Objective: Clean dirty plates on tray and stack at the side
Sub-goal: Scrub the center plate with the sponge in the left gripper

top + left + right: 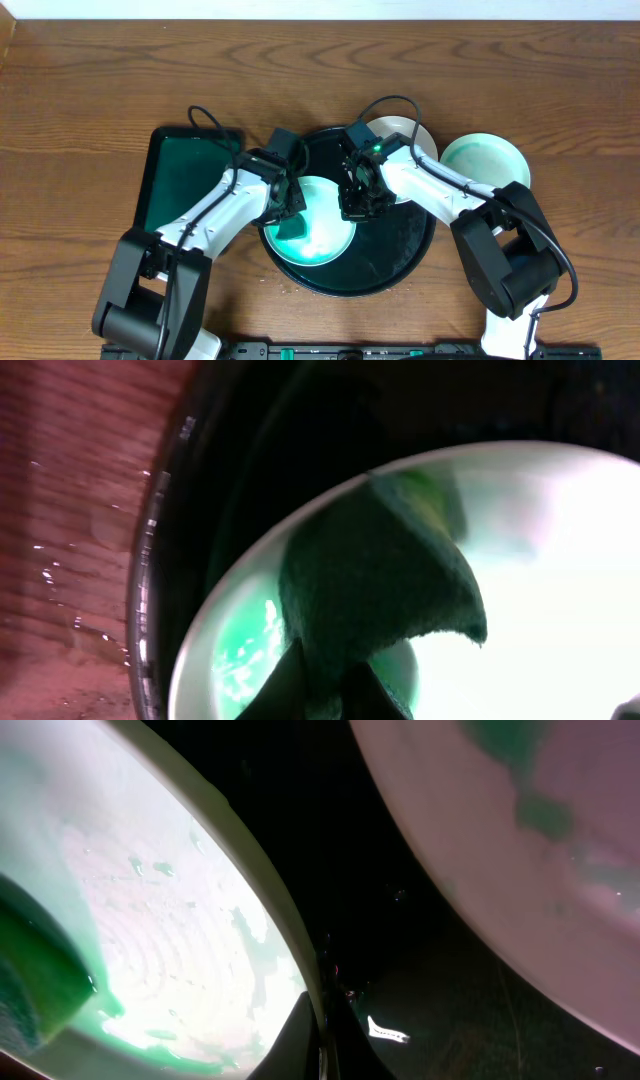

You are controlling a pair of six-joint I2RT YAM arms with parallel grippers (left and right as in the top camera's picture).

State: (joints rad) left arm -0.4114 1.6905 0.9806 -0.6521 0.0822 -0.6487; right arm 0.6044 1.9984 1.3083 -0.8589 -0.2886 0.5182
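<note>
On the round black tray (400,255) lies a pale mint plate (325,240), wet with green streaks. My left gripper (290,215) is shut on a dark green sponge (380,580), which rests on that plate (530,560) near its left rim. At the plate's right rim, my right gripper (358,205) is shut, its jaws pinching the rim (322,1042). A second plate (405,133) with green smears (520,830) sits at the tray's far right edge. A third plate (487,160) lies on the table, right of the tray.
A rectangular dark green tray (185,175) lies on the wooden table, left of the black tray. Water drops glisten on the wood (60,580) beside the black tray's rim (150,560). Both arms reach in over the black tray from opposite sides.
</note>
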